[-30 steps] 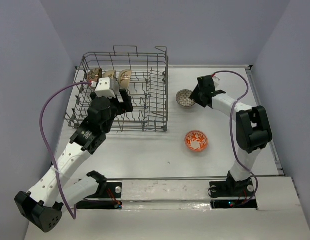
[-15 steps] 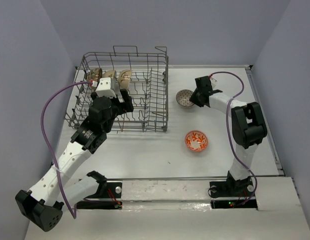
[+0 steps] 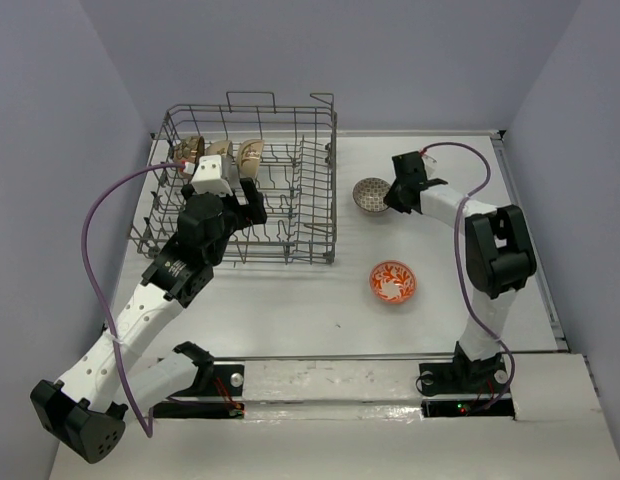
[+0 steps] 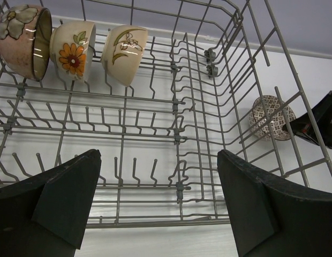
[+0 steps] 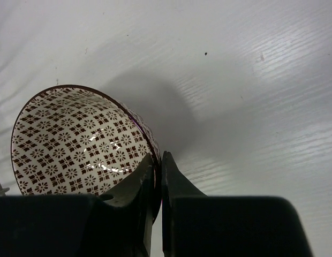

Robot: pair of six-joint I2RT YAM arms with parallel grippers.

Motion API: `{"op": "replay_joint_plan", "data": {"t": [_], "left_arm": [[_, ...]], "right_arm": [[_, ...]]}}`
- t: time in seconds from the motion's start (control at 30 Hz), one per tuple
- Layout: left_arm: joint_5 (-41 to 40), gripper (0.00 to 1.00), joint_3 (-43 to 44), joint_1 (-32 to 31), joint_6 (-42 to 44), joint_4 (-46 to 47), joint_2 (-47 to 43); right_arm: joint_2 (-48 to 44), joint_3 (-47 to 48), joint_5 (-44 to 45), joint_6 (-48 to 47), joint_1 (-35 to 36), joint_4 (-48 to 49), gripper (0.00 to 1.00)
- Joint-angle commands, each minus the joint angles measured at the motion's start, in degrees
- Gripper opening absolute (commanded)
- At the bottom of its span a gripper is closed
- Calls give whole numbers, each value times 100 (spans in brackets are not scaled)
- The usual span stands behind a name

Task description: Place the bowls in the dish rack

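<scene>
A grey-patterned bowl sits on the table just right of the dish rack. My right gripper is shut on its near rim, one finger inside and one outside. An orange-red bowl lies alone further forward on the table. Three bowls stand on edge at the rack's far left: a pinkish one, a cream one with an orange flower and a cream one. My left gripper hangs open over the rack's middle with nothing in it.
The rack has upright tines and raised wire sides; its right wall stands between my left gripper and the patterned bowl. White table stretches in front of the rack. Purple walls enclose the table on three sides.
The right gripper has closed onto the patterned bowl's rim, and its wrist shifted slightly. The left arm and the bowls in the rack have not moved.
</scene>
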Motion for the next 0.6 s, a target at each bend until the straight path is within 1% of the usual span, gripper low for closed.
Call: {"op": "replay_joint_plan", "data": {"t": [0.0, 0.17, 0.33, 0.4, 0.53, 0.57], "left_arm": [[-141, 99, -48, -24, -16, 259, 4], [-133, 99, -48, -24, -69, 250, 4], [34, 99, 66, -24, -156, 197, 31], [139, 99, 189, -24, -174, 171, 66], [131, 99, 505, -24, -148, 13, 154], [140, 99, 567, -24, -139, -31, 180]], "right_arm": [[-792, 200, 309, -109, -43, 117, 1], [-1556, 173, 380, -214, -43, -50, 1], [-2408, 375, 20, -346, -43, -349, 1], [-2576, 559, -164, -399, -43, -506, 1], [-2823, 972, -209, -548, 273, -788, 1], [-2867, 1077, -200, -566, 473, -867, 1]]}}
